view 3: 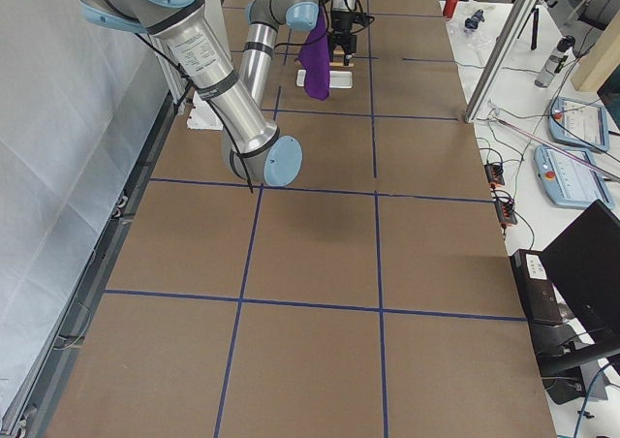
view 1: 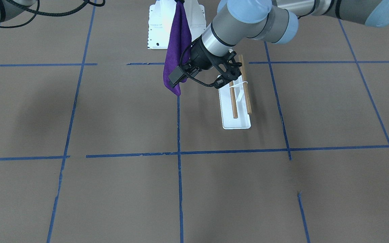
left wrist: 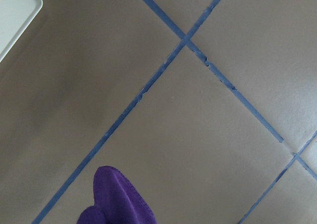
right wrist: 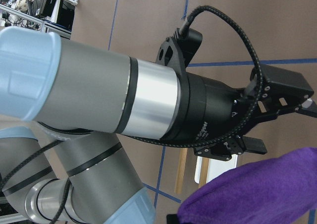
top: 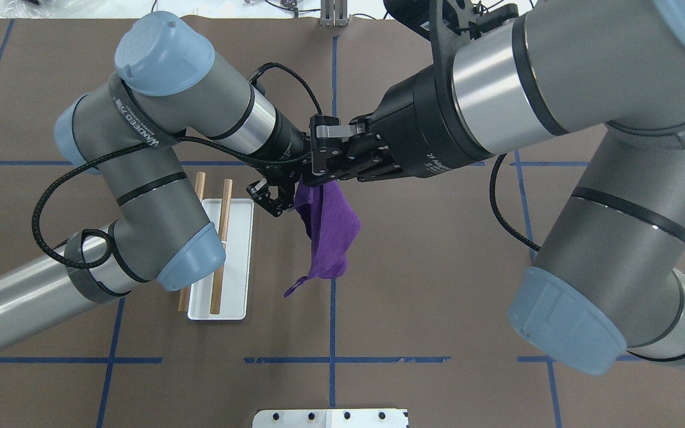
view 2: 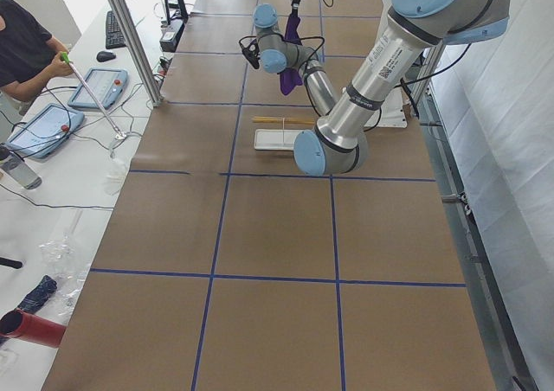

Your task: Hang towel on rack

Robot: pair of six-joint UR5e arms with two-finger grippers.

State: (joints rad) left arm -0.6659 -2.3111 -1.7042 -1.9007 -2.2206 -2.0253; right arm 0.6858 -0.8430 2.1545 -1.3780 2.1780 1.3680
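The purple towel point(top: 330, 235) hangs in the air from my right gripper point(top: 314, 177), which is shut on its top edge. In the front view the towel point(view 1: 177, 50) drops from the top of the picture, and the right gripper is out of frame. The rack has a white base point(top: 236, 297) and two brown dowels point(top: 224, 220); it also shows in the front view point(view 1: 236, 123). My left gripper point(top: 272, 199) is open and empty, between the rack and the towel. In the right wrist view its jaws stand apart point(right wrist: 285, 120) above the towel point(right wrist: 257, 194).
The white bolted pedestal point(view 1: 167, 30) stands behind the towel, at the robot's side of the table. Blue tape lines point(view 1: 179, 152) grid the brown table. A person point(view 2: 22, 45) sits at a side bench with equipment.
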